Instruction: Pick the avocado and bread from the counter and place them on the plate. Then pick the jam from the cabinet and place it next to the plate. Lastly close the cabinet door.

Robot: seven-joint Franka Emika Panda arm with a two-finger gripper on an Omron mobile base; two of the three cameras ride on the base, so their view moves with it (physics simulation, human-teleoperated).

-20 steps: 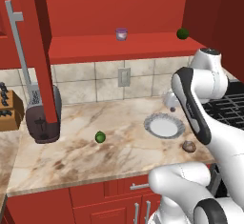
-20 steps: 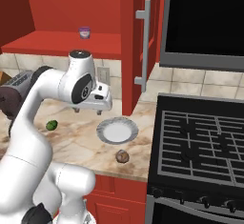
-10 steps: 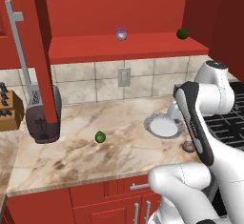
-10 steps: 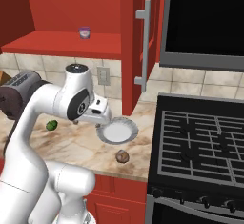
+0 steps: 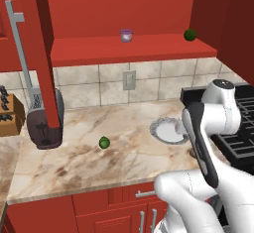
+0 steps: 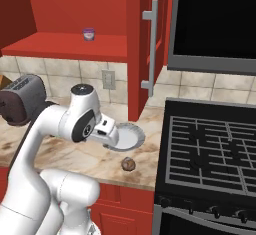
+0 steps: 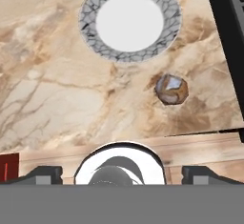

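Note:
The bread (image 6: 128, 164) lies on the counter (image 6: 97, 160) just in front of the plate (image 6: 134, 134), near the stove. From the hand view, the bread (image 7: 171, 89) is right of centre, below the empty fluted plate (image 7: 129, 20). My gripper (image 6: 111, 138) hovers over the counter's front edge beside the plate; its fingertips (image 7: 45, 173) stand wide apart, open and empty. The avocado (image 5: 104, 142) rests mid-counter, left of the plate (image 5: 167, 130). The jam (image 5: 126, 35) stands on the shelf of the open cabinet (image 5: 124, 53).
A dark green ball (image 5: 189, 34) sits at the shelf's right end. The open cabinet door (image 5: 37, 53) hangs over a toaster (image 5: 44, 125), with a knife block (image 5: 7, 118) further left. A stove (image 6: 210, 151) borders the counter on the right, under a microwave (image 6: 215, 24).
My arm has swung down and to the right, carrying the hand from behind the plate to above the counter's front edge near the bread. The jaws stayed open.

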